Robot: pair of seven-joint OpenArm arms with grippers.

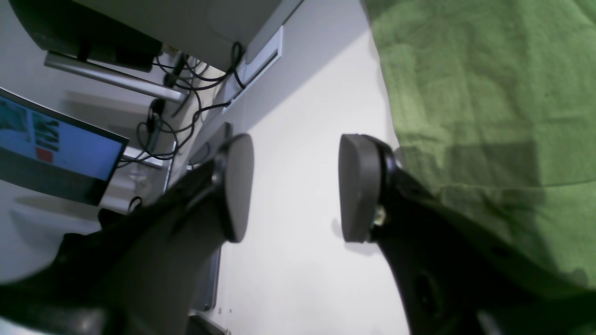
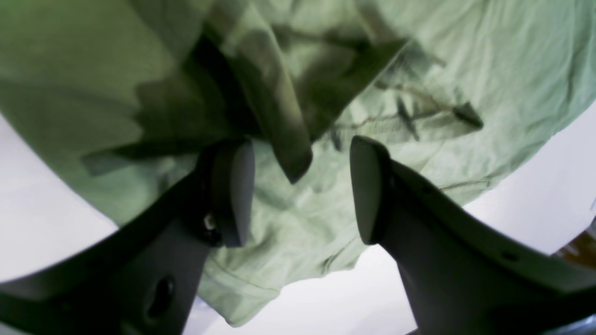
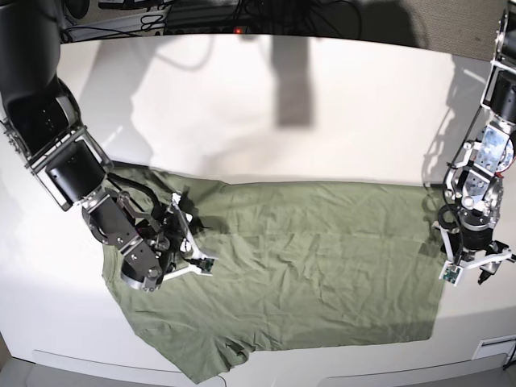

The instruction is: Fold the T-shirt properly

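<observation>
The sage-green T-shirt (image 3: 306, 258) lies spread and wrinkled on the white table (image 3: 322, 113), with its hem toward the right and a sleeve at the lower left. My right gripper (image 3: 189, 242) hangs over the shirt's left end. In the right wrist view this gripper (image 2: 302, 190) is open above the T-shirt (image 2: 465, 70), and a raised fold of cloth (image 2: 288, 153) points into the gap without being pinched. My left gripper (image 3: 468, 262) sits just off the hem at the right edge. Seen from the left wrist, it (image 1: 298, 186) is open over bare table beside the T-shirt (image 1: 489, 93).
A monitor (image 1: 56, 149) and a tangle of cables (image 1: 186, 83) lie beyond the table edge in the left wrist view. More cables (image 3: 201, 12) run along the back of the table. The table's front edge (image 3: 322, 372) is close below the shirt.
</observation>
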